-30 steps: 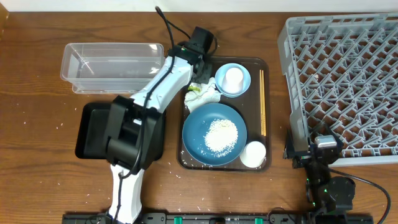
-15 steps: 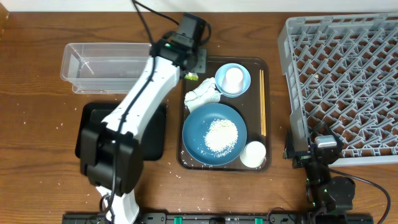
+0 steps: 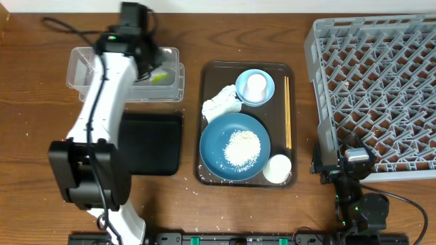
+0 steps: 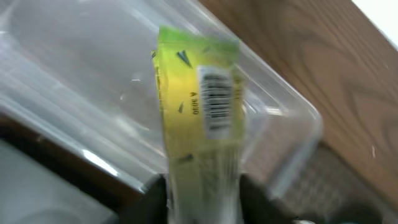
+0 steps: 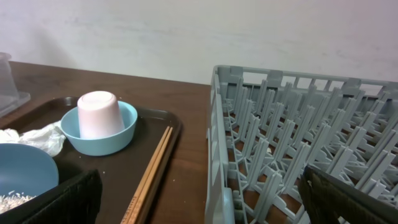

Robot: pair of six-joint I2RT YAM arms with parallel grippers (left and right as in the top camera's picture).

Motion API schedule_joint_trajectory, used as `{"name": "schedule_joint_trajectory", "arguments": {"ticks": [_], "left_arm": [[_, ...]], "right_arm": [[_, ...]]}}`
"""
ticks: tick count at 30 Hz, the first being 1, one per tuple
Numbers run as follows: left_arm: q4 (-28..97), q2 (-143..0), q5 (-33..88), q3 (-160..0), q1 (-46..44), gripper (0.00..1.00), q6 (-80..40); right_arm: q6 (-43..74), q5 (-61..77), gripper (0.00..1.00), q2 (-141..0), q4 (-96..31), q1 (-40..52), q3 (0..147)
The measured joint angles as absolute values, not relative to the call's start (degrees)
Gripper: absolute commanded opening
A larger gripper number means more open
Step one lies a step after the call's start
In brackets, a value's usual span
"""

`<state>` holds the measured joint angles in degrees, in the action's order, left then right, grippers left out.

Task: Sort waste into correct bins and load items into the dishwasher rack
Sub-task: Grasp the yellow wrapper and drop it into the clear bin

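Snack wrapper [image 4: 199,118] juts lengthwise from left fingers [image 4: 157,202] over clear box [image 3: 76,68] — grip unclear; right fingers [image 5: 50,199] wide.

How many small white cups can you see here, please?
2. One small white cup sits in the small light-blue bowl at the far end of the brown serving tray; the other stands at its near right corner, beside the dark-blue round plate.

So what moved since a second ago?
The left gripper lifted the yellow-green wrapper off the brown tray and swung left to the clear box. The wrapper now hangs over the box between its fingers, and it is too blurry to tell whether the gripper is letting go. The napkin, blue plate and open right gripper stayed put.
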<state>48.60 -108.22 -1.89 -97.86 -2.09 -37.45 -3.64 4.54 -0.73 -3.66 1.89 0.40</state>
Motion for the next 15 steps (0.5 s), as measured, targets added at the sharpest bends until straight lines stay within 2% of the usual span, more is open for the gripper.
{"name": "schedule_joint_trajectory", "arguments": {"ticks": [3,6,15], "left_arm": [[50.1,-108.2,-1.9,-97.9,0.1,0.59,-39.4],[50.8,-108.2,-1.9,-97.9,0.8,0.63,-40.7],[49.7,-108.2,1.7,-97.8,-1.5,0.64,-37.9]], "right_arm": [[-3.6,4.5,0.99,-0.7,-3.7,1.9,0.4],[-3.6,4.5,0.99,-0.7,-3.7,1.9,0.4],[-3.6,4.5,0.99,-0.7,-3.7,1.9,0.4]]}}
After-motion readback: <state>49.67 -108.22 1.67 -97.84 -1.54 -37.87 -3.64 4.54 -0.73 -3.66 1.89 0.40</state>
